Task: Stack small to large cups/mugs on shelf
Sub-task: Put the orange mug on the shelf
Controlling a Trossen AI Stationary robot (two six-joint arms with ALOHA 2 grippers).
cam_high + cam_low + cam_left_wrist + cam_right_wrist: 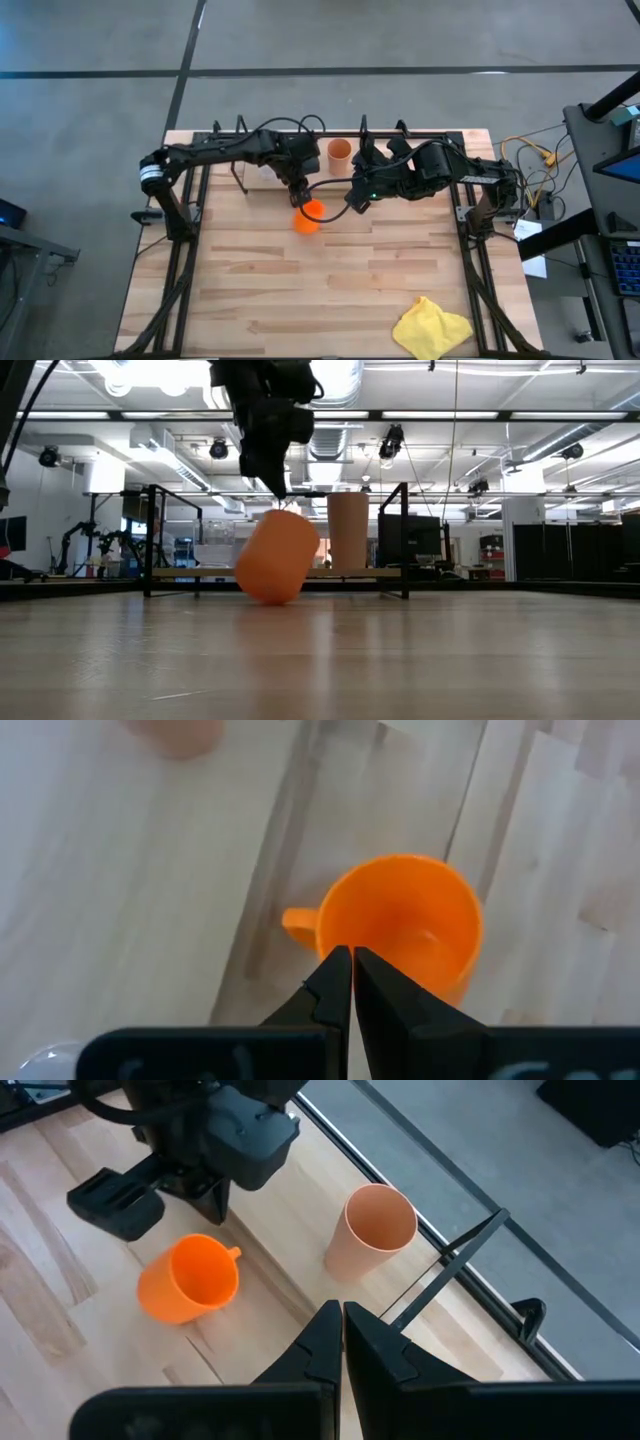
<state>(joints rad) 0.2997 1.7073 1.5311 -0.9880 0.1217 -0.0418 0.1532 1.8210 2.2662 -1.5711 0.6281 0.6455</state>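
The orange mug (310, 214) sits tilted at the table's middle, its mouth facing up at the left wrist camera (405, 935). My left gripper (352, 960) is shut on it from above. The terracotta-tan tumbler (340, 153) stands upright on its base at the far edge, inside the black wire shelf (150, 540). My right gripper (341, 1318) is shut and empty, hovering to the right of the mug, with its fingers toward the tumbler (368, 1230). A pale shape (264, 174) under the left arm may be the clear glass; I cannot tell. My left gripper pinches the orange mug's rim (336, 938) between its two fingers, right beside the handle (298, 920). The fingers come from above, pointing down. The mug (277, 557) hangs tilted below them, and its lower edge (262, 598) is at the tabletop.
A yellow cloth (432, 328) lies crumpled at the near right corner. The shelf's upright loops (362, 125) line the far edge. The right arm (430, 172) reaches in close beside the left arm's wrist. Bare wood spans the table's near half (300, 290).
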